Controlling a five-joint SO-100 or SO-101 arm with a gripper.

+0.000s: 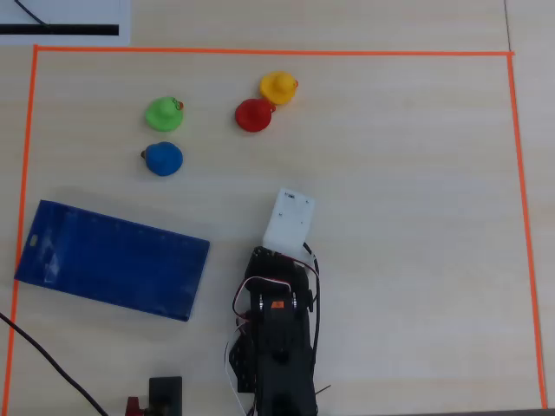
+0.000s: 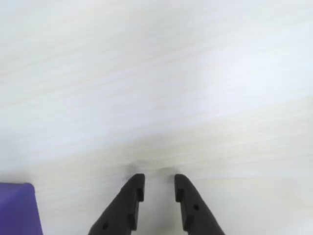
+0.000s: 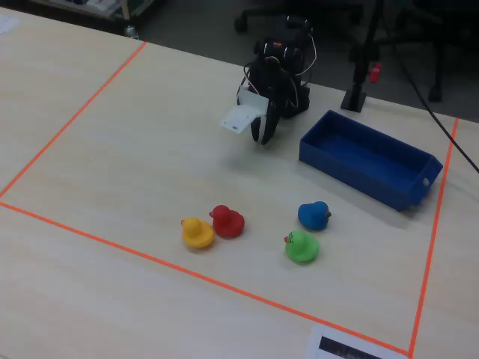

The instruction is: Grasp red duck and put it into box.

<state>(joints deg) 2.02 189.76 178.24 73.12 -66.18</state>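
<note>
The overhead view looks straight down on the table, with the arm's base at the bottom edge. The fixed view faces the arm from the opposite side, raised and angled down; both take in most of the taped area. The wrist view sits close above the bare table, the end effector entering from below.

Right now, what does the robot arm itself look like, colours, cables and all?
The arm is mostly black, with red and white cables looping over its upper joints. A small orange patch shows on top in the overhead view. A white rectangular plate with small holes sits near the wrist. The tool has two black, tapered plastic fingers with small round screw holes.
</note>
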